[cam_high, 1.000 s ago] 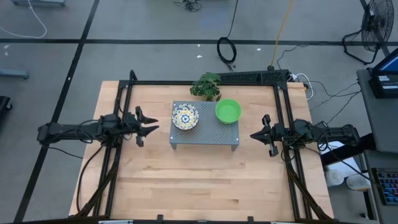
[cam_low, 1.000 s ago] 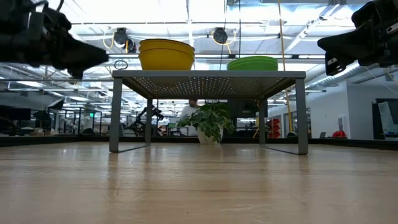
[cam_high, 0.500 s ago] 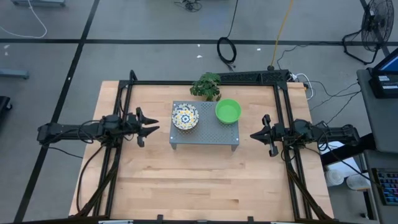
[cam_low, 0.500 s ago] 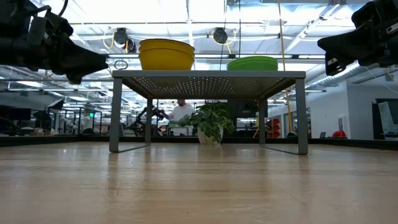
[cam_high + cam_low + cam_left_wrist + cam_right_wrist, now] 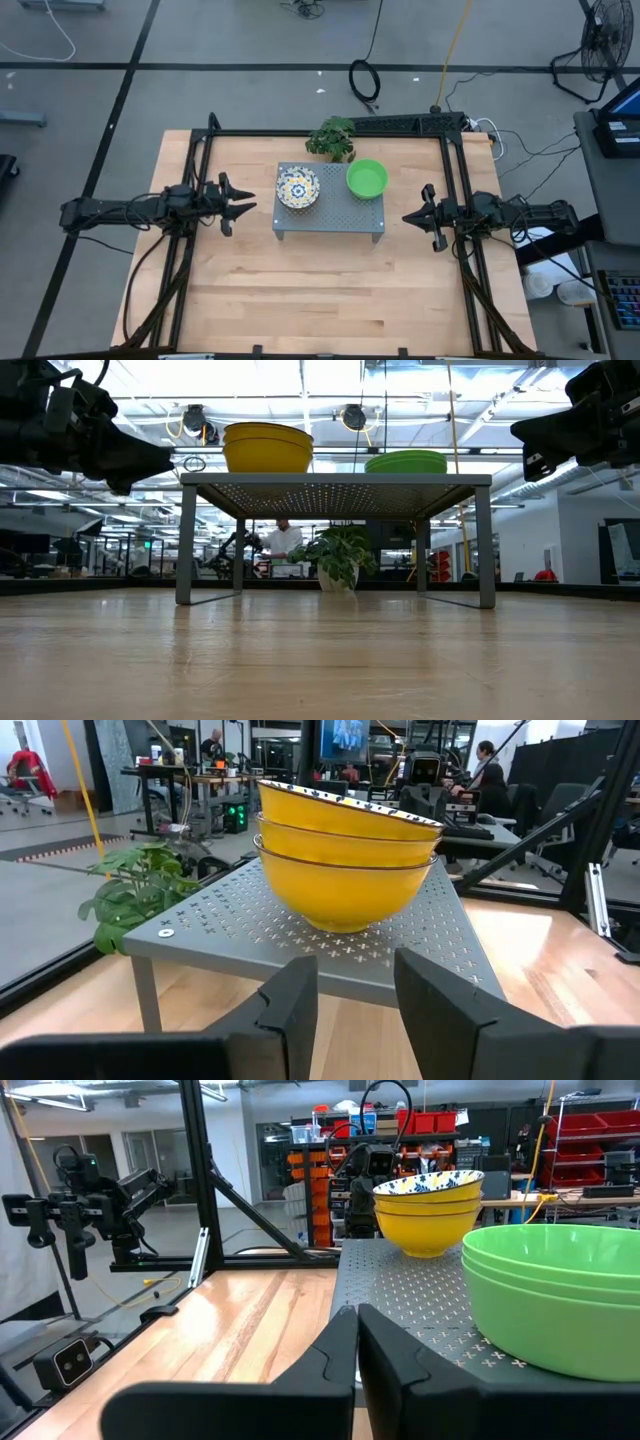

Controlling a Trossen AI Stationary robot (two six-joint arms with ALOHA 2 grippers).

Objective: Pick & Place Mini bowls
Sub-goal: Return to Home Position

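Looked to me like the sorting was done and this was the go-home step; every one of the bowls was on the shelf (image 5: 340, 215) in the middle of the table (image 5: 320, 290), nothing loose on the wood. The patterned stack (image 5: 298, 188), yellow outside and floral inside, sat on the shelf's left part; the green stack (image 5: 367, 178) sat on its right part near the plant (image 5: 333, 138); the two stacks were close but apart.

The left gripper (image 5: 250, 205) hung off the shelf's left end with its fingers spread and nothing between them; the right gripper (image 5: 405, 216) hung off the right end, fingers pressed together, also empty.

Next move, I'd guess, just calls for parking both arms without clipping the shelf legs; no more grabbing needed.

Brands or labels: none I could read on bowls, shelf or arms.
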